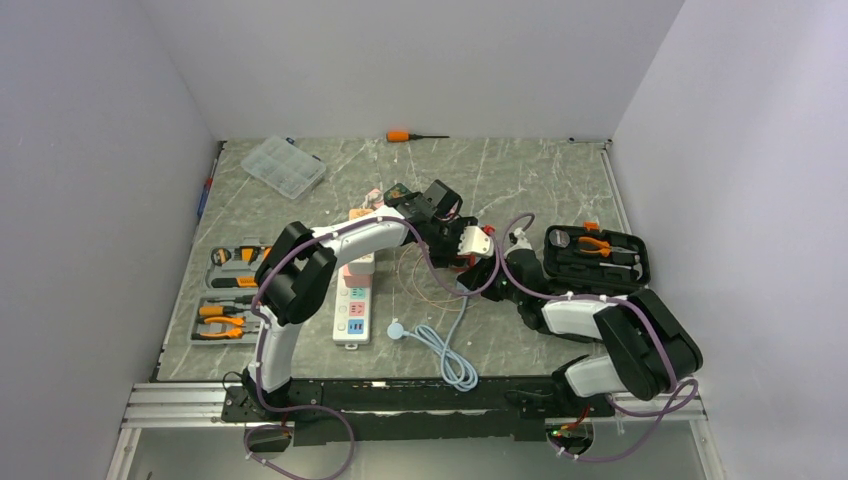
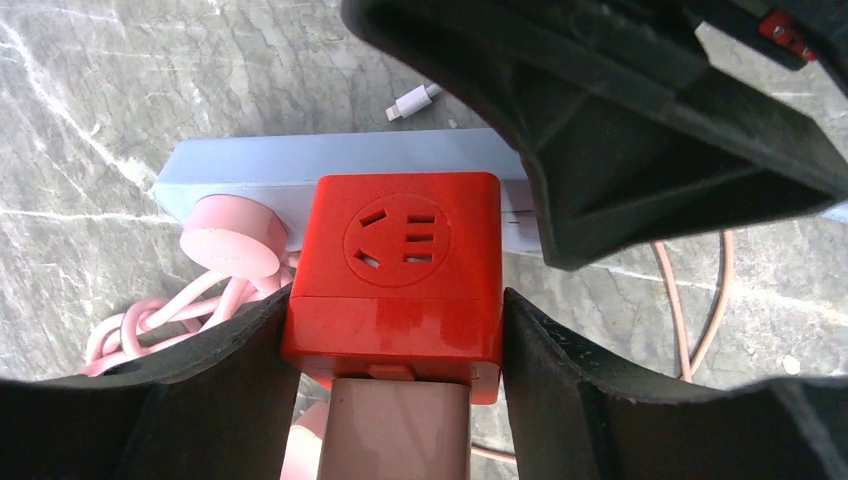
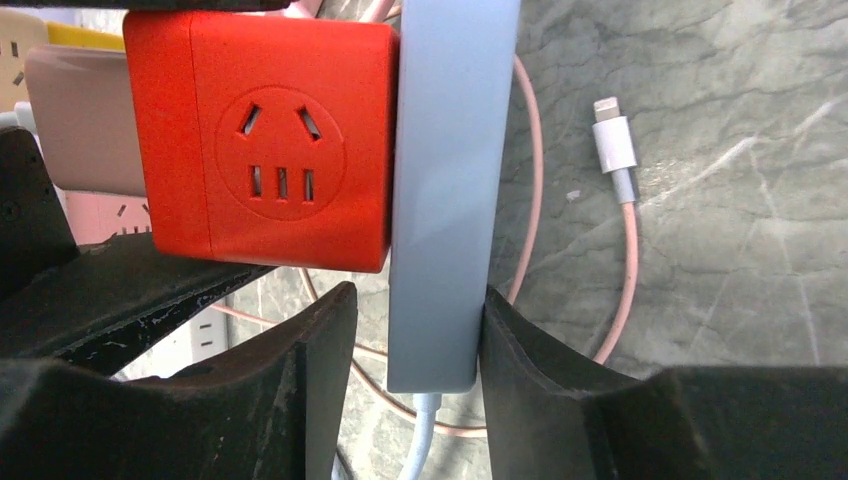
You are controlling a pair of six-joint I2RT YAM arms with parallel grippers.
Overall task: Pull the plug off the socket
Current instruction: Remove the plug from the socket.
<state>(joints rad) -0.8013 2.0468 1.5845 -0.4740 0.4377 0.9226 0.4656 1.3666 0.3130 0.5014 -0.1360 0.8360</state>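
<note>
Jaws of the left gripper press both sides of the red cube plug, seen from the left wrist. The cube sits on the face of the pale blue socket strip, beside a round pink plug with its looped pink cord. From the right wrist, the right gripper stands with jaws apart around the strip's narrow edge: one finger touches it, and a sliver of table shows beside the other. From above, both arms meet mid-table with plug and strip between them, well apart from a pastel-panelled power strip lying flat near the left arm. A pale blue cord coils near the front edge.
</note>
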